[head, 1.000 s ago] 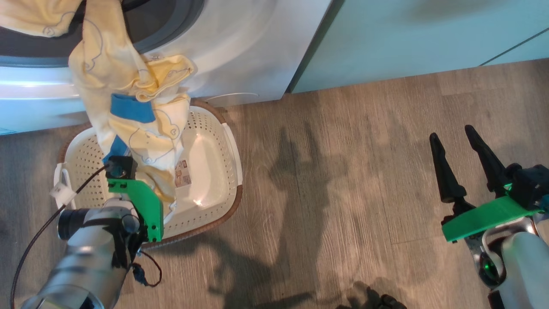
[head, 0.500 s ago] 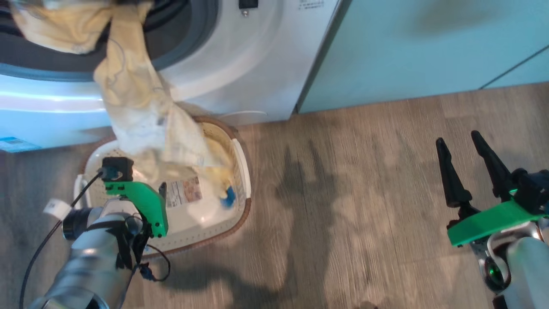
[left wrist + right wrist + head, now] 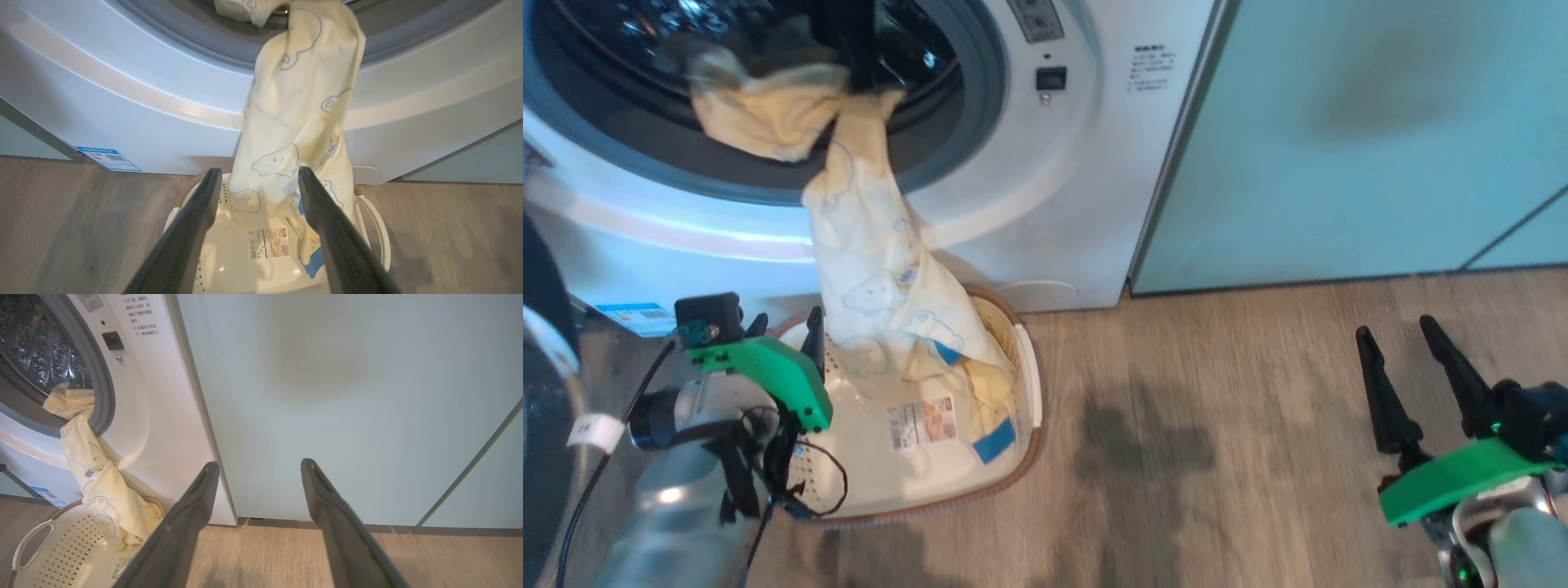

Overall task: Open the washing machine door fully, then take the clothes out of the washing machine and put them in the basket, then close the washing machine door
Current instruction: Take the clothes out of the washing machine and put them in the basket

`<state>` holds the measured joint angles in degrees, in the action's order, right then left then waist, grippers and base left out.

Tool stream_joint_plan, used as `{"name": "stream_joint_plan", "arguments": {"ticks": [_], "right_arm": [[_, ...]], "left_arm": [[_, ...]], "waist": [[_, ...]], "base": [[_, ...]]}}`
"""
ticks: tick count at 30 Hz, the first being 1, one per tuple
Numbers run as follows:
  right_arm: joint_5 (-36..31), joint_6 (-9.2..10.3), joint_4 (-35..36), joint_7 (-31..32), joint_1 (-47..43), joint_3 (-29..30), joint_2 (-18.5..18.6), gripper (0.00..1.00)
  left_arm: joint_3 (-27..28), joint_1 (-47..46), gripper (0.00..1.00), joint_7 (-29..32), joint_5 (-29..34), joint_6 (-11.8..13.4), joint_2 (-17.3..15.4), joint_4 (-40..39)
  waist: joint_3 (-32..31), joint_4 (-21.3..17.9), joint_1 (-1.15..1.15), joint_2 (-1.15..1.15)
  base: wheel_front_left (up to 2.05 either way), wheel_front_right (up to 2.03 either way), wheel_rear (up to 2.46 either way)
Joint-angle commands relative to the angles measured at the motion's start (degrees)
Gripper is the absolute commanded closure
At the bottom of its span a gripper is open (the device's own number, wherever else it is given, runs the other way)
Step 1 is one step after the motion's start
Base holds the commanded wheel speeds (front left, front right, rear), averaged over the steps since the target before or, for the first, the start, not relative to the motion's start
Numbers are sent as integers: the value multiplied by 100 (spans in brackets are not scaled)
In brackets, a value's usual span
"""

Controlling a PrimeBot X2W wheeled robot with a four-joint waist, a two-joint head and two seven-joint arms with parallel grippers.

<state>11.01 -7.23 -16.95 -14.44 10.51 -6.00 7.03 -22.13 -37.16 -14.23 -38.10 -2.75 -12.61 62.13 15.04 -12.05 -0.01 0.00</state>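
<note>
My left fingers [image 3: 192, 232] and right fingers [image 3: 175, 535] are both wide open, holding nothing, and the clothes [image 3: 866, 245] hang from the washing machine [image 3: 1078, 163] mouth down into the basket [image 3: 1031, 384] under it, so if I pull, they may snag there and tip the basket.

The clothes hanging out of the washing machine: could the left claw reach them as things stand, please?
Probably yes: the left claw is open just in front of the hanging clothes, by the basket, and nothing stands between them.
</note>
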Motion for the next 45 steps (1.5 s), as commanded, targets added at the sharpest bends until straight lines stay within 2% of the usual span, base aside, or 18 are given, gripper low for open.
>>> {"name": "stream_joint_plan", "arguments": {"ticks": [1, 6, 13, 23, 35, 45], "right_arm": [[-40, -25, 142, -56, -119, -85, 111, 0], [-47, -25, 139, -56, -323, -61, 133, 0], [-35, -25, 141, -56, -549, -41, 135, 0], [-21, -25, 162, -56, -674, -53, 138, 0], [-14, -25, 157, -56, -817, -76, 96, 0], [-13, -25, 159, -56, -889, -93, 80, 0]], "left_arm": [[308, 161, 0, -75, 133, 55, -293, -372], [816, 721, 0, -75, 553, 101, -388, -1311], [1478, 1490, 0, -76, 1153, 56, -354, -2441], [2200, 2300, 0, -76, 1709, -11, -183, -3473], [2930, 3015, 0, -76, 2117, -178, 55, -4169], [3044, 3157, 0, -76, 2377, -334, 159, -4191]], "waist": [[-230, 156, 1, 0], [-529, 287, 1, 0], [-864, 412, 1, 0], [-1096, 551, 1, 0], [-1332, 682, 1, 0], [-1396, 764, 1, 0]], "base": [[0, 0, 0], [0, 0, 0], [0, 0, 0], [0, 0, 0], [0, 0, 0], [0, 0, 0]]}}
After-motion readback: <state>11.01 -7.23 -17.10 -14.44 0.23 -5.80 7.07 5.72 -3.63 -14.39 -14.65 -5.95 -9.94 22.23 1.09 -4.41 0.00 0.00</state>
